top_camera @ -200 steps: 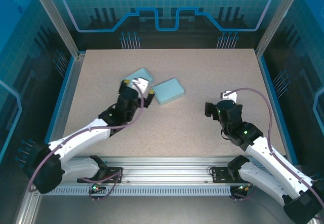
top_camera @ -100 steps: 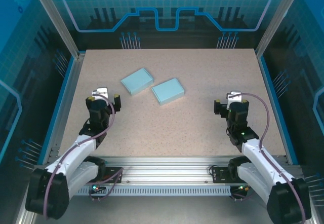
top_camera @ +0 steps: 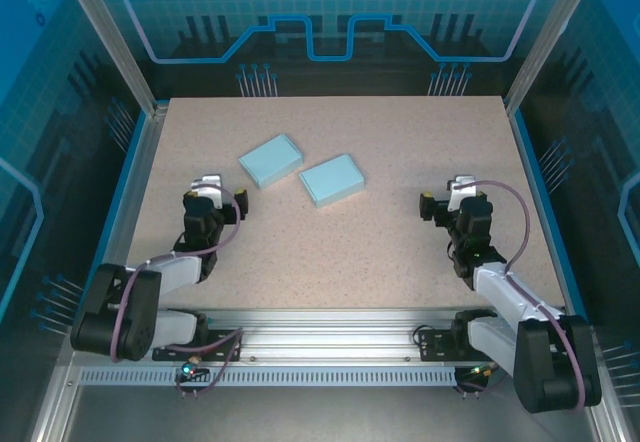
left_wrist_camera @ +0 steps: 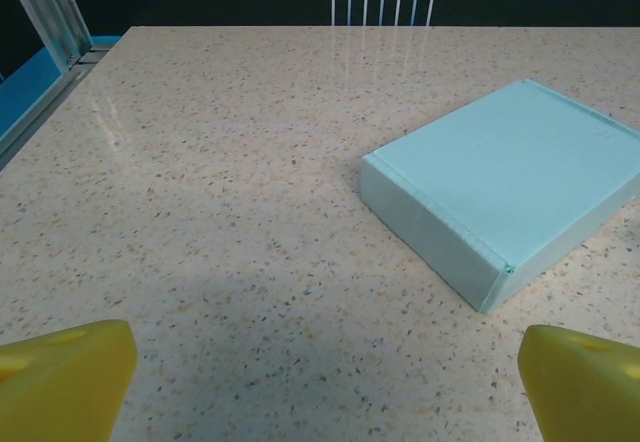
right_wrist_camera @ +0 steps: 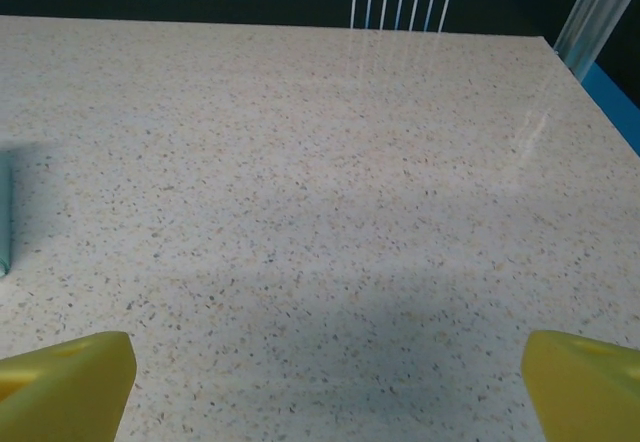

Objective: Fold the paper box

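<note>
Two boxes (top_camera: 271, 160) (top_camera: 331, 179) sit well inside the table (top_camera: 400, 132) edges; left hand (top_camera: 212, 190), right hand (top_camera: 453, 196) both released.

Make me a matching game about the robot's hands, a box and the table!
Things:
1. left hand
2. right hand
3. left box
4. table

Descriptions:
a. speckled beige
b. light blue, closed up
c. open, over the table's right side
d. open, over the table's left side

Pairs: 1-d, 2-c, 3-b, 4-a
</note>
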Available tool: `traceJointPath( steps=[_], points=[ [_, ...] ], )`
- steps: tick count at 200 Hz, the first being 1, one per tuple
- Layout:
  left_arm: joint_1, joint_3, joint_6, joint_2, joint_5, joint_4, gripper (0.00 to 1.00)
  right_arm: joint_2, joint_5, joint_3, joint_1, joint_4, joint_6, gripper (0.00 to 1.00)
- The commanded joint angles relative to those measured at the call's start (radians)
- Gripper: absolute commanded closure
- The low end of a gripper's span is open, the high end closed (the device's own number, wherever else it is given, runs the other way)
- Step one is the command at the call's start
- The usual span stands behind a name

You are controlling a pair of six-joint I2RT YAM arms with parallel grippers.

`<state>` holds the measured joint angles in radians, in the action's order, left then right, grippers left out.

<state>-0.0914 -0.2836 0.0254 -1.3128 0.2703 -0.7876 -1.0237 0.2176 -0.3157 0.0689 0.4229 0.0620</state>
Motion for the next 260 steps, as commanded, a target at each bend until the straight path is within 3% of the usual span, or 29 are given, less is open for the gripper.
traceJointPath(
  steps=[1,31,42,61,133,173,192,202,214,260],
  points=[
    [0.017,0.009,0.007,-0.078,-0.069,-0.191,0.01,-0.01,-0.032,-0.004,-0.012,0.072,-0.013,0.0],
    [0.04,-0.052,0.02,-0.25,-0.13,-0.246,0.01,-0.015,-0.053,0.0,-0.011,0.089,-0.016,0.0],
    [0.065,-0.093,-0.002,-0.224,-0.185,-0.113,0.01,-0.017,-0.068,0.002,-0.01,0.101,-0.021,0.0],
    [0.117,-0.105,-0.037,-0.231,-0.28,-0.104,0.01,-0.034,-0.084,0.011,-0.01,0.13,-0.03,0.0],
    [0.116,-0.104,-0.034,-0.232,-0.278,-0.114,0.01,-0.235,-0.127,-0.005,0.017,0.286,-0.096,0.0],
    [0.117,-0.103,-0.034,-0.233,-0.278,-0.114,0.01,-0.376,-0.172,0.007,0.016,0.462,-0.103,0.0],
    [0.115,-0.103,-0.034,-0.233,-0.277,-0.114,0.01,-0.486,-0.179,-0.054,0.014,0.468,-0.112,0.0],
    [0.115,-0.104,-0.033,-0.233,-0.276,-0.114,0.01,-0.477,-0.177,-0.127,-0.004,0.299,-0.074,0.0],
    [0.114,-0.104,-0.033,-0.233,-0.274,-0.113,0.01,-0.476,-0.24,-0.111,-0.047,0.33,-0.053,0.0],
    [0.114,-0.104,-0.032,-0.232,-0.272,-0.113,0.01,-0.48,-0.188,-0.119,-0.018,0.323,-0.066,0.0]
  ],
)
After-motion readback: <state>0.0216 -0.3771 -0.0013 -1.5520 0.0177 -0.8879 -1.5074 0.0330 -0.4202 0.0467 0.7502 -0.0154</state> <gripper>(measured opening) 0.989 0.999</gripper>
